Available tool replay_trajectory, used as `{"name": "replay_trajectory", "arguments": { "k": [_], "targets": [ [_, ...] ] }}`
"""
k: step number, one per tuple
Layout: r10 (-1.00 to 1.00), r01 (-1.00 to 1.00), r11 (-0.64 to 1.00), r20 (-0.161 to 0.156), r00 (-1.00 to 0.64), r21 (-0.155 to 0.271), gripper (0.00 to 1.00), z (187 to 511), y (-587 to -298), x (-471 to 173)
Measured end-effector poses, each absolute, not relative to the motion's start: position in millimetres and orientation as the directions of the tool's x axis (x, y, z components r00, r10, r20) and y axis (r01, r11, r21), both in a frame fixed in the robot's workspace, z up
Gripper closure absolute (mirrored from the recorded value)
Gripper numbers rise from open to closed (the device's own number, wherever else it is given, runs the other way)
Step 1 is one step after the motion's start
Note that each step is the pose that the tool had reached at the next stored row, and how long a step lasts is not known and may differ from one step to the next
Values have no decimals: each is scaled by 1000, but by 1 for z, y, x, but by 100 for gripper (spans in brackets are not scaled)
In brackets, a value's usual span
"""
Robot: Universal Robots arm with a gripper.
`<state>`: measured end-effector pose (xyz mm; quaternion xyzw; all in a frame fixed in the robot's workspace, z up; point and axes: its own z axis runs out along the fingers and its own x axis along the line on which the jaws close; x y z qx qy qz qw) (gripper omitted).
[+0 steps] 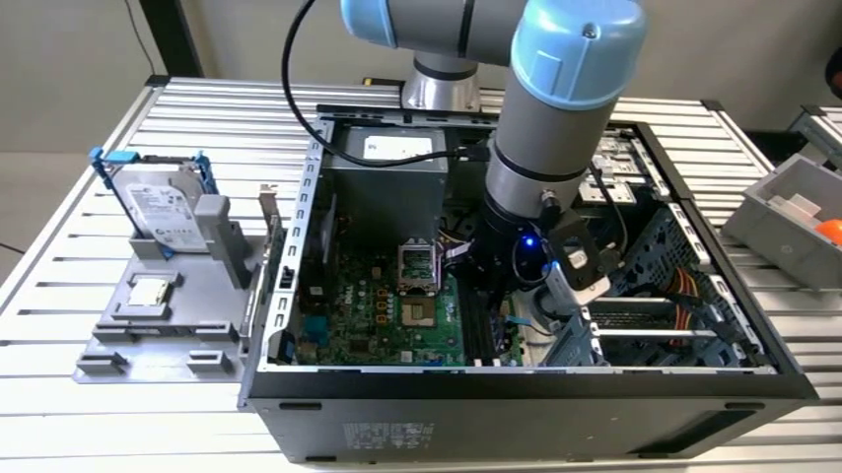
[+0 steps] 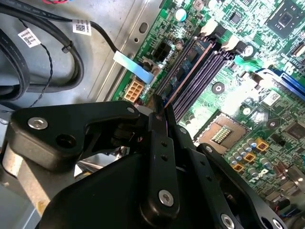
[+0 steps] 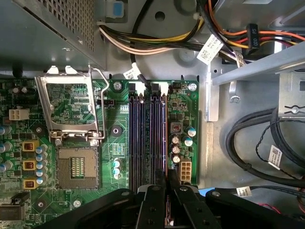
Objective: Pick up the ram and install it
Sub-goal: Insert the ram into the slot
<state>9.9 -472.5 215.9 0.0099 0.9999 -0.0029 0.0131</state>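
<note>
the black two-finger gripper [image 3: 165,177] is down inside an open computer case [image 1: 526,414]. in both wrist views its fingers are drawn almost together, pinching the near end of the ram [image 2: 188,72]. this thin, dark board is seen nearly edge-on with a coppery line along its top. the ram stands on edge along the outermost of four long black memory slots [image 3: 143,138], next to the motherboard's edge. whether it is pressed fully home cannot be told.

in the first wrist view the green motherboard [image 3: 119,109] is crowded with small silver capacitors and yellow components. an empty square processor socket [image 3: 76,167] lies beside the slots, with its shiny metal retention frame [image 3: 71,102] flipped open. looped black cables [image 3: 252,138] lie on the bare grey steel floor of the case beyond the board. a bundle of yellow, orange and black wires [image 3: 143,43] runs from the perforated metal power supply [image 1: 382,163].

in the exterior view the case lies on its side on a table of ribbed aluminium slats [image 1: 197,108]. the grey and pale blue arm [image 1: 566,108] comes down from 12 o'clock. at 9 o'clock from the case a grey plastic fixture [image 1: 172,335] carries a silver hard drive in a blue frame [image 1: 158,207], standing upright. a small square silver processor chip [image 1: 149,292] lies flat on it. at 3 o'clock sits a grey bin [image 1: 783,212].
</note>
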Motion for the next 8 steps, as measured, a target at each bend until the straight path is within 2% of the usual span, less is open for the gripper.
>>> {"name": "replay_trajectory", "arguments": {
  "k": [8],
  "targets": [
    [20, 20, 1000, -26, -999, -5, 100, 216, -472, 10]
  ]
}}
